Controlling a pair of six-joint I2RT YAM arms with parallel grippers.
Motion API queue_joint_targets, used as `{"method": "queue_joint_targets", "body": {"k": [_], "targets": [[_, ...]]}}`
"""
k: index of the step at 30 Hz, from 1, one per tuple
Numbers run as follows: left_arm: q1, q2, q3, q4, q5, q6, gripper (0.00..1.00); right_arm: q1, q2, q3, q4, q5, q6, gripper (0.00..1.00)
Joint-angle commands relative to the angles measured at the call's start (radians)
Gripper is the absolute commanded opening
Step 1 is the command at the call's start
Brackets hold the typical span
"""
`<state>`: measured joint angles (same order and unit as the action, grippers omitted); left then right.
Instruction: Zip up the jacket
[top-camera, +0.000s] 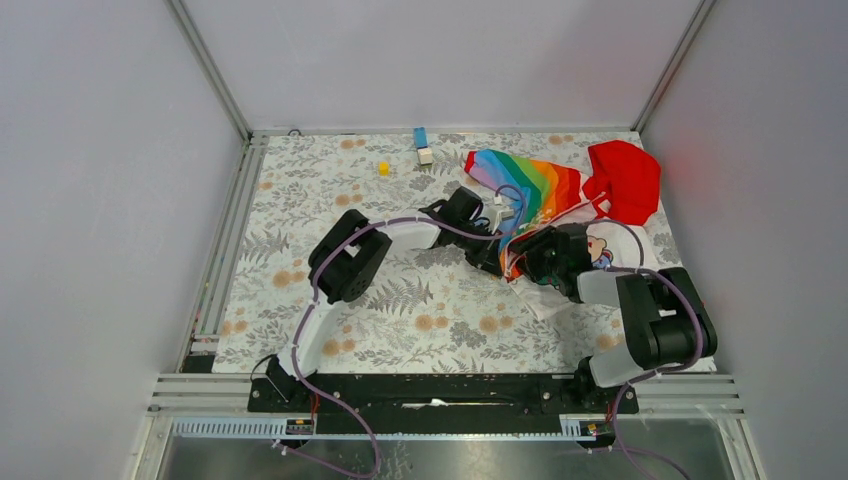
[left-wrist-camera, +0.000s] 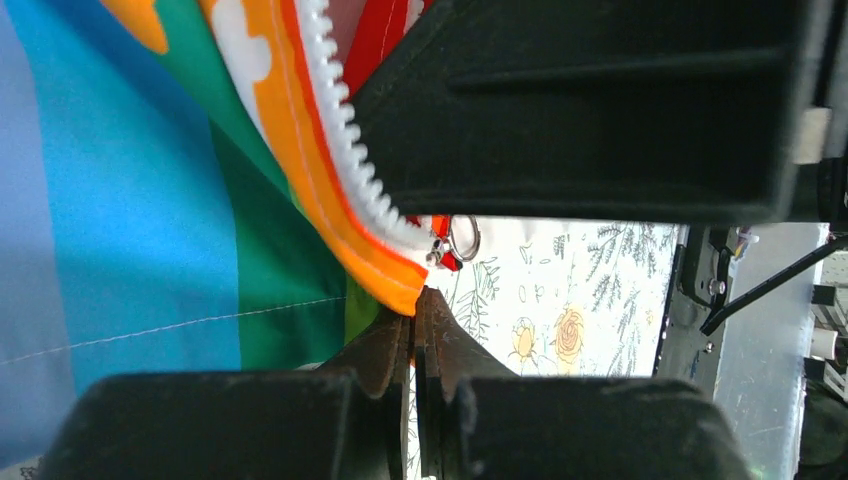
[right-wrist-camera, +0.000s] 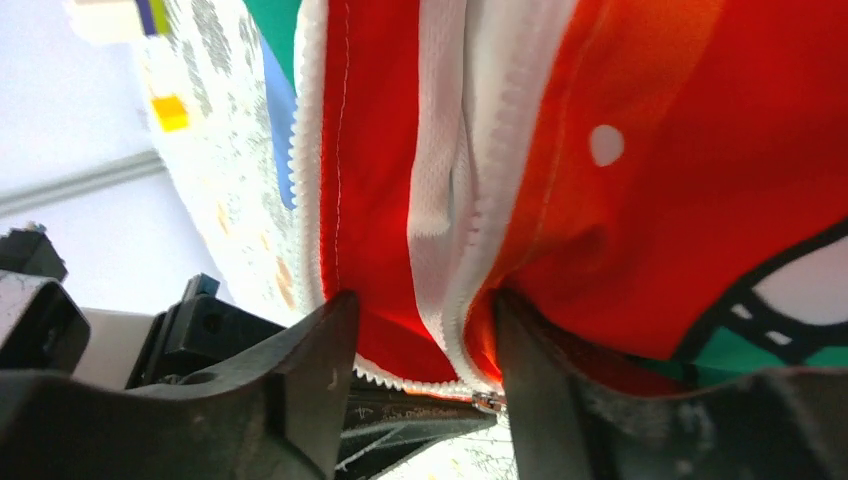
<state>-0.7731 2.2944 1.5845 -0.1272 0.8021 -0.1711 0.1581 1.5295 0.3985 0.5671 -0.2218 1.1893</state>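
Observation:
The jacket (top-camera: 545, 190) lies bunched at the back right, with its rainbow panel up and its red hood (top-camera: 628, 178) to the right. My left gripper (top-camera: 492, 256) is shut on the orange bottom corner of the jacket's zip edge (left-wrist-camera: 395, 275). The white zipper teeth (left-wrist-camera: 340, 150) run up from there, and the slider with its ring pull (left-wrist-camera: 460, 238) hangs beside the corner. My right gripper (top-camera: 521, 263) is open. Its jaws (right-wrist-camera: 422, 298) stand around the red fabric (right-wrist-camera: 375, 200) and the white zip tape (right-wrist-camera: 470, 230), with the slider (right-wrist-camera: 490, 402) just below.
A blue block (top-camera: 420, 136), a white block (top-camera: 425, 156) and a yellow cube (top-camera: 383, 168) lie near the back edge of the floral tablecloth (top-camera: 420, 310). Grey walls enclose the table on three sides. The two grippers are almost touching.

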Motion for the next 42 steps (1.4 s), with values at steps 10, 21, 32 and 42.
{"method": "queue_joint_targets", "body": {"k": [10, 21, 32, 42], "targets": [[0.01, 0.046, 0.036, -0.047, 0.097, 0.041, 0.0, 0.046, -0.369, 0.169, -0.835, 0.167, -0.494, 0.87], [0.012, 0.046, 0.023, -0.024, 0.15, 0.038, 0.0, 0.145, -0.456, 0.302, -0.873, 0.139, -0.917, 0.92], [0.033, 0.073, 0.026, -0.004, 0.196, 0.016, 0.0, 0.212, -0.516, 0.341, -0.932, -0.041, -1.397, 0.72], [0.035, 0.08, 0.03, 0.002, 0.193, 0.002, 0.0, 0.228, -0.512, 0.279, -0.801, 0.19, -0.683, 0.55]]}}
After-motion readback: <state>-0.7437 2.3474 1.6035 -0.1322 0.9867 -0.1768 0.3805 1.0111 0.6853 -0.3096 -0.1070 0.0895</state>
